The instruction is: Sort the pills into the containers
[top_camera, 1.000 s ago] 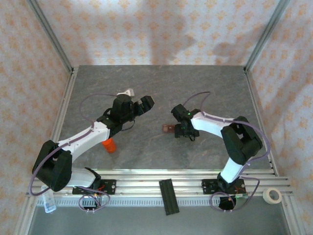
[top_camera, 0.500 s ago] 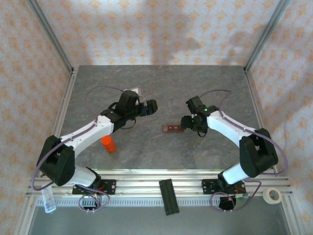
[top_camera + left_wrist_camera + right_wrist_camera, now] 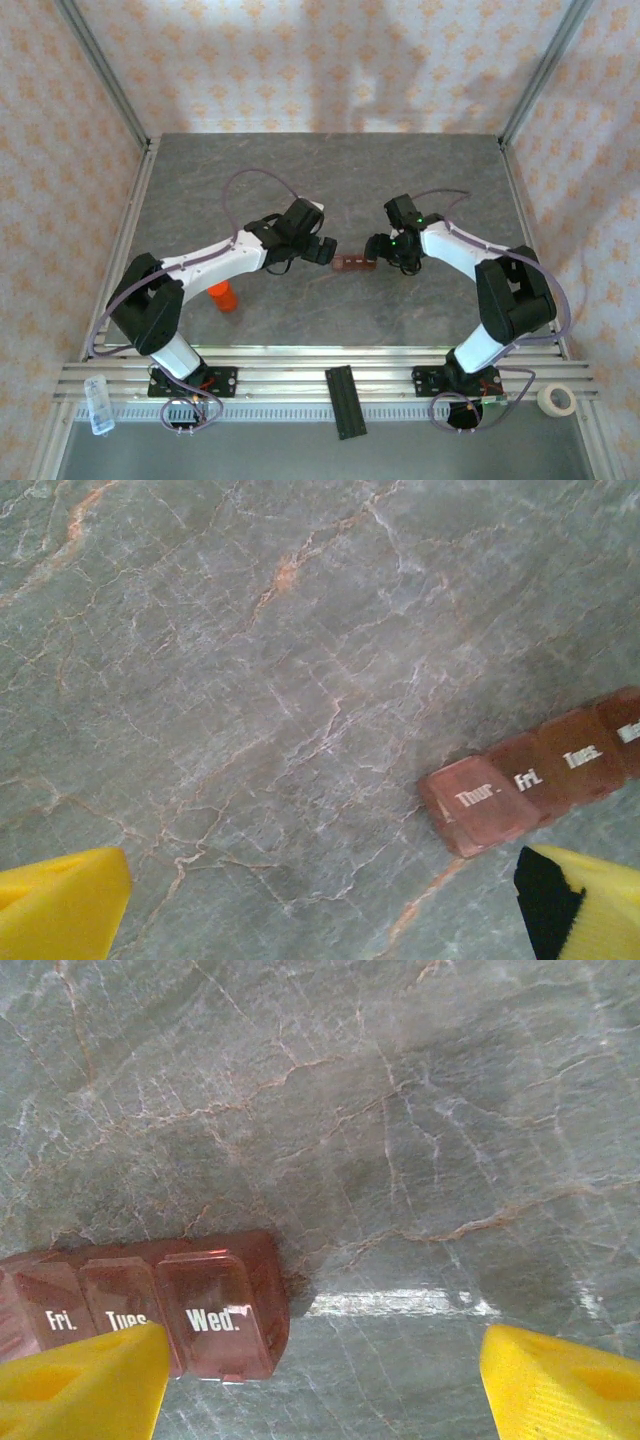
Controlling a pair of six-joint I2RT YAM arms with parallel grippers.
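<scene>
We find the containers (image 3: 352, 264) at the table's (image 3: 250, 180) middle, the left gripper (image 3: 324, 250) at their 9 o'clock, the right gripper (image 3: 380, 249) at 3 o'clock, both with jaws spread, holding nothing. Each wrist view cuts one end off; a yellow fingertip (image 3: 85, 1380) overlaps the strip; its contents we cannot read.

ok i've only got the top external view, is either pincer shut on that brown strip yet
observer: no, the left wrist view shows the left pincer open, the strip lying ahead of it, ungripped
operator: and the right one
observer: right pincer open too, one fingertip over the strip's Fri. and Tues. boxes in its wrist view, contact unclear
operator: lids open or shut
observer: lids look shut, labels read Thur., Fri., Tues., Wed.
</scene>
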